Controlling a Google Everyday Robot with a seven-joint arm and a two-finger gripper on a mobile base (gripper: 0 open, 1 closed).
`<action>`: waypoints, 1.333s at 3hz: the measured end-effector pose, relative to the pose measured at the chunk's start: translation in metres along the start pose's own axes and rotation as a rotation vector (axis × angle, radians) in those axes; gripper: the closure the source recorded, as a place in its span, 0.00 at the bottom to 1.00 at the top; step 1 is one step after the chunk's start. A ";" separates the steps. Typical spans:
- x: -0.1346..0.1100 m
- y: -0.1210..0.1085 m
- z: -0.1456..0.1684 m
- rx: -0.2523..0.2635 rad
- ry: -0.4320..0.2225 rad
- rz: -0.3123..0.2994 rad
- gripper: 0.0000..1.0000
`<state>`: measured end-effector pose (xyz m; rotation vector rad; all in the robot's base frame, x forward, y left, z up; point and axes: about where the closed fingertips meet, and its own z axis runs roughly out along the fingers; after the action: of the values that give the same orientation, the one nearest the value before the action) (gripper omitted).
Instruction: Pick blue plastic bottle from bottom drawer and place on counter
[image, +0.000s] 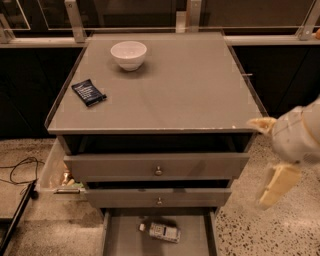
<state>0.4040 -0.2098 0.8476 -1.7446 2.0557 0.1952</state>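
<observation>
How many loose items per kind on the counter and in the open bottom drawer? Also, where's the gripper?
white bowl: 1, on the counter
dark blue snack packet: 1, on the counter
blue plastic bottle: 1, lying in the bottom drawer
Total: 3
gripper: right of the cabinet, by the counter's front right corner, well apart from the bottle.
</observation>
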 end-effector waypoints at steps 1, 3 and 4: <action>0.015 0.027 0.055 0.011 -0.095 -0.042 0.00; 0.037 0.039 0.120 -0.022 -0.157 -0.034 0.00; 0.048 0.043 0.142 -0.013 -0.149 -0.038 0.00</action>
<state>0.3900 -0.1911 0.6937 -1.7211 1.9174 0.3181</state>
